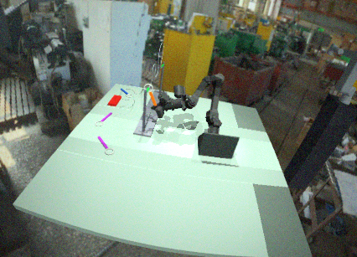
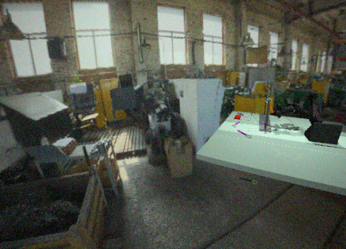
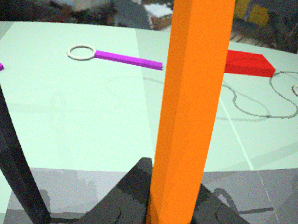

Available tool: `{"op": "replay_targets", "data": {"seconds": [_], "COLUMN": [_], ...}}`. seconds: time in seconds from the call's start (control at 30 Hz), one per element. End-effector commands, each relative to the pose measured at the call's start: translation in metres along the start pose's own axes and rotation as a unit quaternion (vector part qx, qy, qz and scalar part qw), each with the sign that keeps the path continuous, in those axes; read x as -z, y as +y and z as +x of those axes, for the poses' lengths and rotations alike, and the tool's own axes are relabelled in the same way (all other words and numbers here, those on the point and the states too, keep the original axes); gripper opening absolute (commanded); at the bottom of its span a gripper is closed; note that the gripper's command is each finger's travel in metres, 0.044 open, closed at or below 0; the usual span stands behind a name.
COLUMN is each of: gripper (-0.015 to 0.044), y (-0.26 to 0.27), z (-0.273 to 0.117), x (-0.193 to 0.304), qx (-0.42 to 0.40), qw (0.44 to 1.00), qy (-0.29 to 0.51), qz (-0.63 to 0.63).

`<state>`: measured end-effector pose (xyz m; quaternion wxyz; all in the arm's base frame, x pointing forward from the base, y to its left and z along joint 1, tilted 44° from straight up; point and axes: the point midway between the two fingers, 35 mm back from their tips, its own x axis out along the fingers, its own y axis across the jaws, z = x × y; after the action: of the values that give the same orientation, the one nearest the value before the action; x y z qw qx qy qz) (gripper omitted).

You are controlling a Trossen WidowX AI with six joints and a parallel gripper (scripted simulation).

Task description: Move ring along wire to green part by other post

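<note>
My gripper (image 1: 155, 106) (image 3: 156, 168) is shut on the orange handle (image 1: 152, 99) (image 3: 192, 100), which stands nearly upright in the wrist view. The pale ring (image 1: 148, 86) is at the handle's upper end, at the top of the near post (image 1: 144, 115), by a small green part (image 1: 147, 89) of the wire. Whether the wire passes through the ring is too small to tell. The far post (image 1: 162, 80) has another green part (image 1: 162, 66) at its top. The thin grey wire (image 1: 160, 52) shows faintly above. The ring is outside the wrist view.
The stand's grey base (image 1: 143, 131) is on the pale table (image 1: 138, 190). Two purple-handled rings (image 1: 102, 142) (image 1: 106, 117), a red block (image 1: 114, 100) (image 3: 250, 64) and a blue-handled ring (image 1: 124, 91) lie left of the stand. A dark post (image 3: 17, 160) rises at the wrist view's left.
</note>
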<state>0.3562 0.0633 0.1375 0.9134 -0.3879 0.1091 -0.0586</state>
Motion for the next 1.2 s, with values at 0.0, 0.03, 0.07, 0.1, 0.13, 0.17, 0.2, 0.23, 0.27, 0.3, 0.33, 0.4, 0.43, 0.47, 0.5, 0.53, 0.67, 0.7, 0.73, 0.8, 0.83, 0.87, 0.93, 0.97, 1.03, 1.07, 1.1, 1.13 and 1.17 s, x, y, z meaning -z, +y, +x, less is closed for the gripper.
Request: {"op": "replay_targets", "data": {"seconds": [0.0,0.03,0.07,0.1,0.13,0.17,0.2,0.23,0.27,0.3,0.33,0.4,0.43,0.47,0.5,0.53,0.67,0.7,0.73,0.8,0.83,0.87,0.93,0.97,1.03,1.07,1.1,1.13,1.17], "gripper": [-0.0150,-0.0150,-0.0150,-0.0150,-0.0150,-0.0150,-0.0150,-0.0150,-0.0150,-0.0150,-0.0150,-0.0150,-0.0150,-0.0150,-0.0150,-0.0150,-0.0150,-0.0150,-0.0150,-0.0150,-0.0150,-0.0150,-0.0150,-0.0150,-0.0150,-0.0150,-0.0150,-0.0150,-0.0150], "y": [0.006,0.007,0.008,0.009,0.010,0.011,0.012,0.013,0.014,0.015,0.016,0.016,0.016,0.016,0.016,0.016,0.017,0.017,0.017,0.017,0.017,0.017,0.017,0.017,0.017,0.017,0.017,0.017,0.017], "z": [0.000,-0.001,-0.001,-0.001,-0.001,-0.001,-0.001,-0.001,-0.001,-0.002,-0.002,-0.001,-0.001,-0.001,0.000,0.000,0.003,0.004,0.004,0.004,0.004,0.004,0.004,0.004,0.004,0.004,0.004,0.004,0.004], "x": [0.001,0.001,0.001,0.001,0.001,0.001,0.001,0.001,0.001,0.001,0.001,0.002,0.002,0.003,0.004,0.005,0.011,0.013,0.014,0.015,0.015,0.015,0.015,0.015,0.015,0.015,0.015,0.015,0.015], "qx": [-0.002,-0.002,-0.002,-0.002,-0.002,-0.002,-0.002,-0.002,-0.002,-0.002,-0.002,-0.002,-0.002,-0.002,-0.002,-0.002,-0.002,-0.002,-0.002,-0.002,-0.002,-0.002,-0.002,-0.002,-0.002,-0.002,-0.002,-0.002,-0.002], "qw": [1.000,1.000,1.000,1.000,1.000,1.000,1.000,1.000,1.000,1.000,1.000,1.000,1.000,1.000,1.000,1.000,1.000,1.000,1.000,1.000,1.000,1.000,1.000,1.000,1.000,1.000,1.000,1.000,1.000], "qy": [0.001,0.001,0.001,0.001,0.001,0.001,0.001,0.001,0.001,0.001,0.001,0.001,0.001,0.001,0.001,0.001,0.001,0.001,0.001,0.001,0.001,0.001,0.001,0.001,0.001,0.001,0.001,0.001,0.001], "qz": [0.000,0.000,0.000,0.000,0.000,0.000,0.000,0.000,0.000,0.000,0.000,0.000,0.000,0.000,0.000,0.000,0.000,0.000,0.000,0.000,0.000,0.000,0.000,0.000,0.000,0.000,0.000,0.000,0.000]}}
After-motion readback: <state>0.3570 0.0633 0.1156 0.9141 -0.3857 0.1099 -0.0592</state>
